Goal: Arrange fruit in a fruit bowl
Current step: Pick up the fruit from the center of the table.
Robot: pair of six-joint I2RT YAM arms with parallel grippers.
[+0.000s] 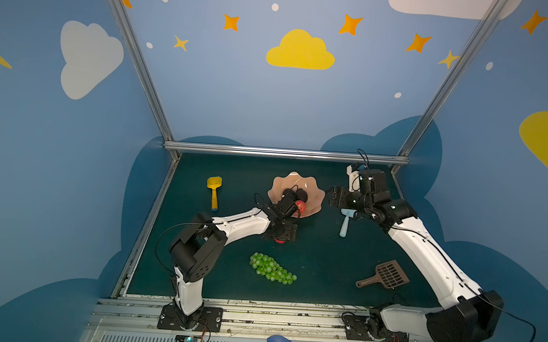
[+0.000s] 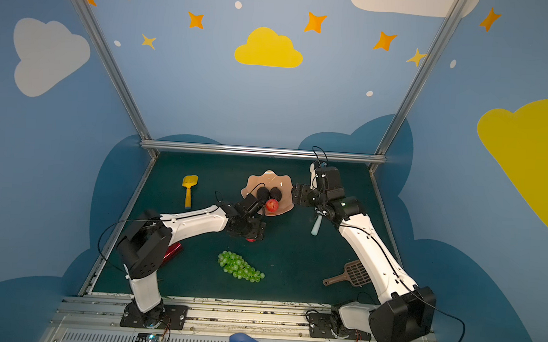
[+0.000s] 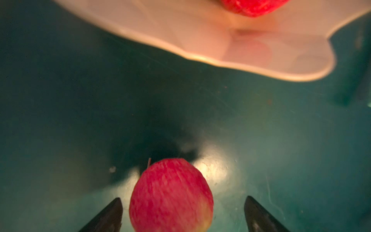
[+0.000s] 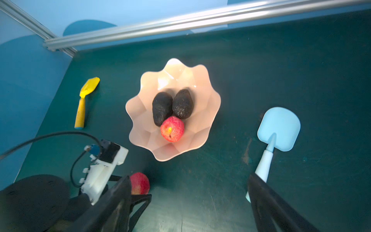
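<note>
Your left fingers (image 3: 108, 217) straddle the apple (image 3: 171, 195) on the surface (image 3: 80, 100), wide, not gripping; your right fingers (image 4: 267, 202) gape wide beside the bowl (image 4: 212, 96).

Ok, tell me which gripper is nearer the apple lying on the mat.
Left. The left gripper straddles the apple, jaws open either side of it; the right gripper hovers open beside the bowl, well away.

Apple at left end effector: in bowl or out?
Out: the small red apple sits on the green mat, short of the peach-pink scalloped bowl.
</note>
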